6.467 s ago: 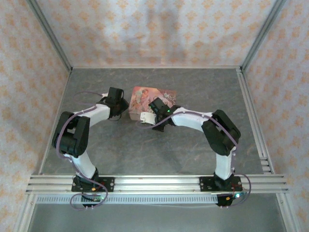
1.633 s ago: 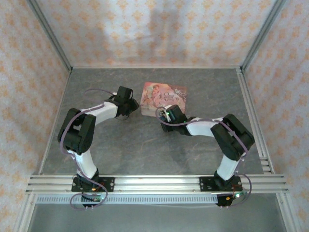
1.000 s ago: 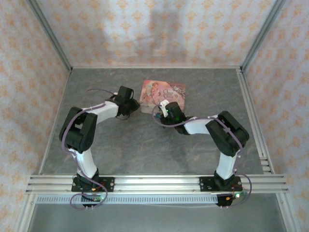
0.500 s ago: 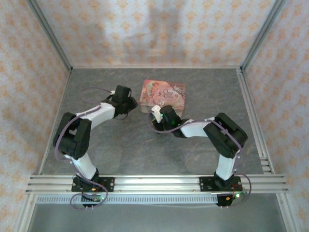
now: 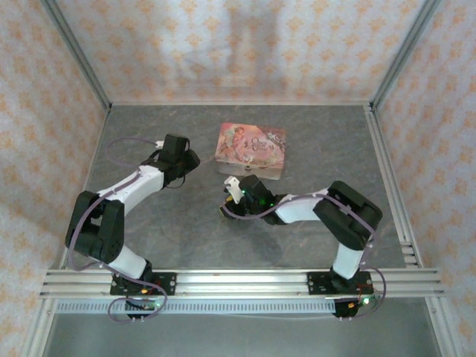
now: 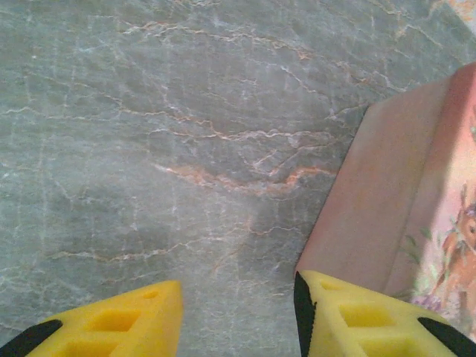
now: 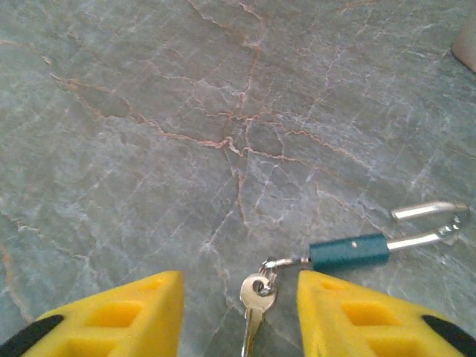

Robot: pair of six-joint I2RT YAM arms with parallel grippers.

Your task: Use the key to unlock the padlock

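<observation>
Your right gripper (image 7: 238, 299) has its yellow fingers spread apart and clamps nothing; the key (image 7: 256, 296) lies on the table (image 7: 149, 111) between them, joined by a small ring to the blue padlock (image 7: 348, 251), which lies flat near one fingertip. Your left gripper (image 6: 238, 301) is likewise spread and empty, just beside the pink tin (image 6: 387, 216)

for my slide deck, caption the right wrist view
Open right claw over small blue padlock with thin metal shackle and little silvery metal key on grey marbled table.
</observation>
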